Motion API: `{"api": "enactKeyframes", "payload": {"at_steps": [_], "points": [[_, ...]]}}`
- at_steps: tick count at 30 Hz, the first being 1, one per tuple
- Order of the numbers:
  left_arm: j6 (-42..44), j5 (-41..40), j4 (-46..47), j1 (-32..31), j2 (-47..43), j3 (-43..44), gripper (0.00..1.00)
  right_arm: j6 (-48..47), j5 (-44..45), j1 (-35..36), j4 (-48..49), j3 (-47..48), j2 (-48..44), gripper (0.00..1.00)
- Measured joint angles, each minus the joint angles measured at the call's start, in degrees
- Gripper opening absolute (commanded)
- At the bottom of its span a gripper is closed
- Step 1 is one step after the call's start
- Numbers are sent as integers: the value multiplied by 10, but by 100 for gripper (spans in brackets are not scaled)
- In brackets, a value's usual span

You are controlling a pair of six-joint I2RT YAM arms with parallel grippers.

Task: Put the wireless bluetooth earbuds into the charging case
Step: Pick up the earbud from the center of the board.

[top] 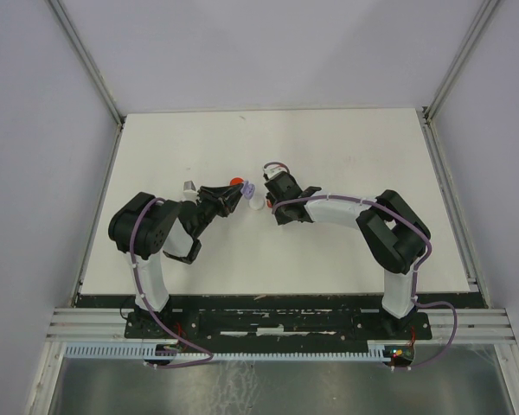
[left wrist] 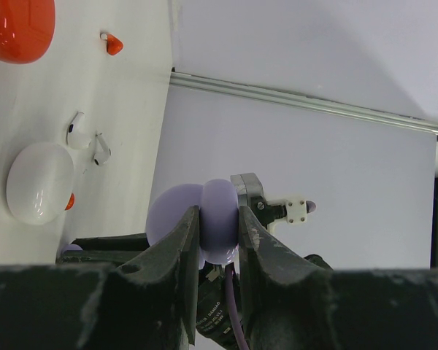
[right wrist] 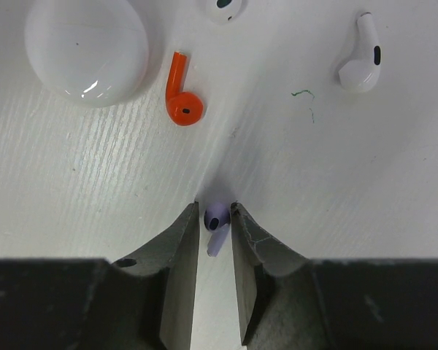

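My left gripper (left wrist: 217,215) is shut on the lavender charging case (left wrist: 220,219), held above the table; two rounded lavender halves show between and beside the fingers. My right gripper (right wrist: 216,211) is down on the table, its fingertips closed round the head of a lavender earbud (right wrist: 216,220) whose stem points back between the jaws. A red earbud (right wrist: 182,95) and a white earbud (right wrist: 361,62) lie just beyond it. From above, both grippers meet mid-table, left (top: 242,192) and right (top: 264,203).
A white round case (right wrist: 86,47) lies beyond the right gripper, with another white earbud (right wrist: 225,7) at the frame's top edge. The left wrist view shows a red case (left wrist: 18,25), a small red earbud (left wrist: 112,44) and two white earbuds (left wrist: 87,142) on the table.
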Motion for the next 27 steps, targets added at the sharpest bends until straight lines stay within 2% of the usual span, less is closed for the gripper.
{"api": "enactKeyframes", "payload": {"at_steps": [4, 12, 20, 23, 27], "points": [[0, 0, 0, 0, 0, 0, 3, 0, 0, 0, 0, 0, 0, 27], [0, 0, 0, 0, 0, 0, 3, -3, 7, 0, -7, 3, 0, 4], [0, 1, 0, 0, 0, 0, 3, -34, 54, 0, 17, -3, -38, 1], [0, 2, 0, 0, 0, 0, 3, -52, 72, 0, 86, -34, -98, 1], [0, 11, 0, -1, 0, 0, 3, -86, 71, -3, 289, -154, -202, 1]]}}
